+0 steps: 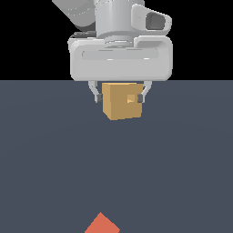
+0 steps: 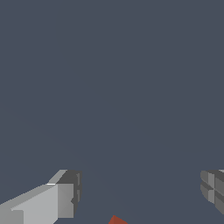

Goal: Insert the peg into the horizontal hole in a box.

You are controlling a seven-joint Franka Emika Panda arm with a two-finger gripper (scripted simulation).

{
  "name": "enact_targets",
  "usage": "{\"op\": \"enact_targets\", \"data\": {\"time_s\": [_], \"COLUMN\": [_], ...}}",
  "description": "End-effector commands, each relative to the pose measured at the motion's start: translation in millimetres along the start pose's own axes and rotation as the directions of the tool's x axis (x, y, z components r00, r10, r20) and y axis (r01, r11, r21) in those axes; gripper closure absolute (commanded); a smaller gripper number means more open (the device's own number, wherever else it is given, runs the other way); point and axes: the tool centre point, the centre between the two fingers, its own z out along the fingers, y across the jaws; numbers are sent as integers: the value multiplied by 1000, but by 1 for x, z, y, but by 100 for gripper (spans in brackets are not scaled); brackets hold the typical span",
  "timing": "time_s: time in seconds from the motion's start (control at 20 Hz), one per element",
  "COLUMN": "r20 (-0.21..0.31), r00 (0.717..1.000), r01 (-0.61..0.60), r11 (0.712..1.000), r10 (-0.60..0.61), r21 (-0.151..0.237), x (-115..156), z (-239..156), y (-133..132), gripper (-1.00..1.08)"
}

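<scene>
The tan box (image 1: 119,109) stands on the dark floor in the middle of the exterior view, with its small square hole (image 1: 131,99) on the face toward the camera. My gripper (image 1: 120,98) hangs open, its fingertips (image 1: 96,94) showing on either side of the box's upper part. In the wrist view the gripper (image 2: 140,190) is wide open with only bare floor between the fingers (image 2: 65,197); the box is out of that view. Only an end of the red-orange peg (image 1: 102,224) shows at the exterior view's lower edge, and a tip of the peg (image 2: 116,220) shows in the wrist view.
A flat dark grey-blue floor (image 1: 182,159) spreads around the box and the peg. The white hand and arm (image 1: 120,50) fill the upper middle of the exterior view against a black background.
</scene>
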Motion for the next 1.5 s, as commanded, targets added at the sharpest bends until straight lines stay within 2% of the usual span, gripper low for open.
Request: {"op": "enact_targets", "data": {"time_s": [0.0,0.25,0.5,0.7,0.85,1.05,1.45], "r20": [2,6,10,12,12,12,11], "r00": [999,980,933,895,874,857,860], "r01": [-53,-200,-361,-445,-486,-515,-511], "r11": [999,980,933,895,874,857,860], "r10": [53,200,361,445,486,515,511], "r21": [1,3,4,5,5,6,7], "x": [-30,-111,-200,-247,-270,-286,-283], "z": [9,33,60,76,83,89,88], "y": [0,-9,-33,-53,-65,-73,-72], "gripper": [-92,-92,-92,-92,-92,-92,-92]}}
